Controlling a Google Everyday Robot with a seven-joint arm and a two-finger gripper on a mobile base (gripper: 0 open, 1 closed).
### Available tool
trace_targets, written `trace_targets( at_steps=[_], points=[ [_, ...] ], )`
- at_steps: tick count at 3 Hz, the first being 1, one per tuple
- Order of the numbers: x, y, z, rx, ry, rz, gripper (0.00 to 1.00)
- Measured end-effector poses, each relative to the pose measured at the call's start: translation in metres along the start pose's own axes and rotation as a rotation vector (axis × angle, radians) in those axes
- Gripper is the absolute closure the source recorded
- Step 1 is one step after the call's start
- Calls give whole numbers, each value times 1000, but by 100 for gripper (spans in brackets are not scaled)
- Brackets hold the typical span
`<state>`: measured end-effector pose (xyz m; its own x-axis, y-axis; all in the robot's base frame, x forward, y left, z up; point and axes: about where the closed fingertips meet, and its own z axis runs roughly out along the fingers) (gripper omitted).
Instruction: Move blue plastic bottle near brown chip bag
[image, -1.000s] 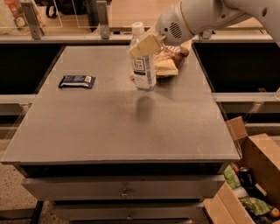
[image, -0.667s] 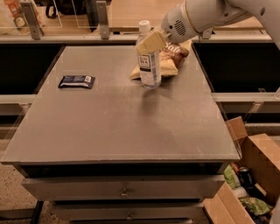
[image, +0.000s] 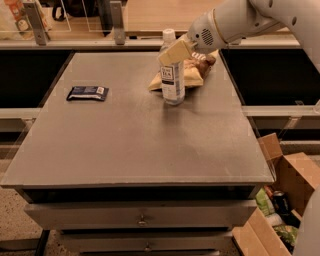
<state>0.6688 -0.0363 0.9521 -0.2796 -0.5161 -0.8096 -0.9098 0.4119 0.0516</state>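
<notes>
The blue plastic bottle (image: 173, 75) stands upright on the grey table (image: 140, 135) at the back right, clear with a white cap and a white-and-blue label. The brown chip bag (image: 194, 71) lies right behind it, touching or nearly touching, partly hidden by the bottle and the arm. My gripper (image: 172, 50) comes in from the upper right and is shut on the bottle's upper part, with a cream finger across its neck.
A flat dark blue wrapped bar (image: 88, 93) lies at the table's left. Open cardboard boxes (image: 287, 200) with cans and packets stand on the floor at the right. A counter with posts runs behind the table.
My gripper has carried the bottle a little to the right and back, closer to the chip bag. The wrapped bar has not moved.
</notes>
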Motion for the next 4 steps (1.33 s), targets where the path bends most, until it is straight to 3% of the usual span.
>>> trace_targets(
  at_steps=[1,2,4],
  points=[
    [11,1,3,-12,-8,27,100],
    [16,2,5,-17,-14,42,82],
    [14,2,3,-17,-14,42,36]
  ],
)
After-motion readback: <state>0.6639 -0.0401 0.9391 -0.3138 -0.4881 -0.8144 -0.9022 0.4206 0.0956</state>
